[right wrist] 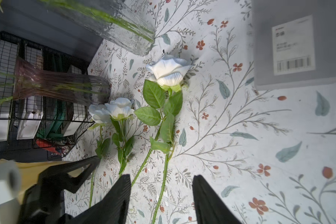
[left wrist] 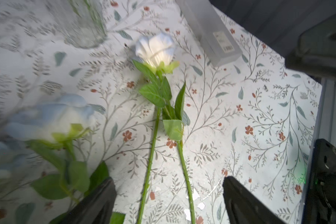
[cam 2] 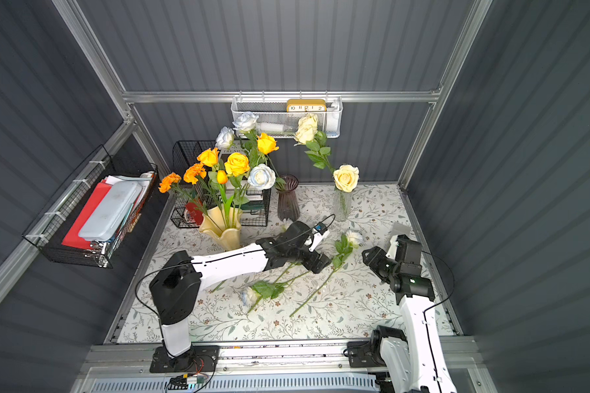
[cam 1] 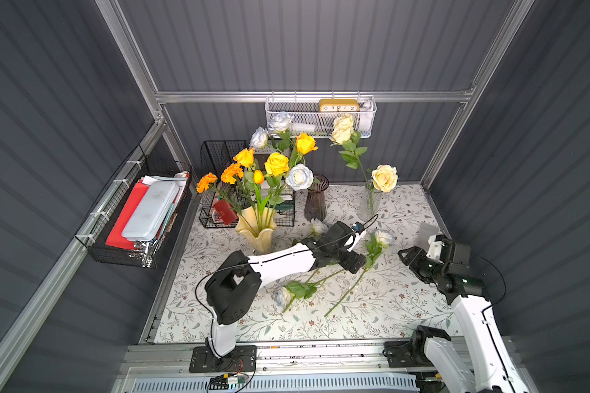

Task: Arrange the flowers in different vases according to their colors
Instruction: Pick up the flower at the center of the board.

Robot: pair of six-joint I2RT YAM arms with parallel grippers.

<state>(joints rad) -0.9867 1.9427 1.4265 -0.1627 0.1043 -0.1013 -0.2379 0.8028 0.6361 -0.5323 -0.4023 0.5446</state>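
Bluish-white roses (cam 1: 282,296) are found lying loose on the flower-printed surface (cam 1: 389,316), with their stems crossed. Over two of those stems the left claw (left wrist: 167,179) is held wide open and empty, both stems passing between its fingers without contact. Much of the stems is covered by the left forearm (cam 1: 280,262), stretched across the surface, and one rose head (cam 1: 317,226) is half hidden behind its wrist. Off to the right, beside the loose roses and touching none, the right claw (right wrist: 161,177) is seen parted, with nothing gripped. A frosted box (cam 1: 428,233) is placed just behind it. Farther back, yellow roses (cam 1: 276,164) and marigolds (cam 1: 206,182) are stood in the cream-yellow vase (cam 1: 256,231), just behind the forearm. Green stems are carried in the purple vase (cam 1: 315,200), and cream roses (cam 1: 384,177) in the clear vase (cam 1: 368,200). A wire rack (cam 1: 215,160) is set behind the cream-yellow vase, and a mesh basket (cam 1: 321,119) with a clock (cam 1: 338,104) is hung on the back wall.
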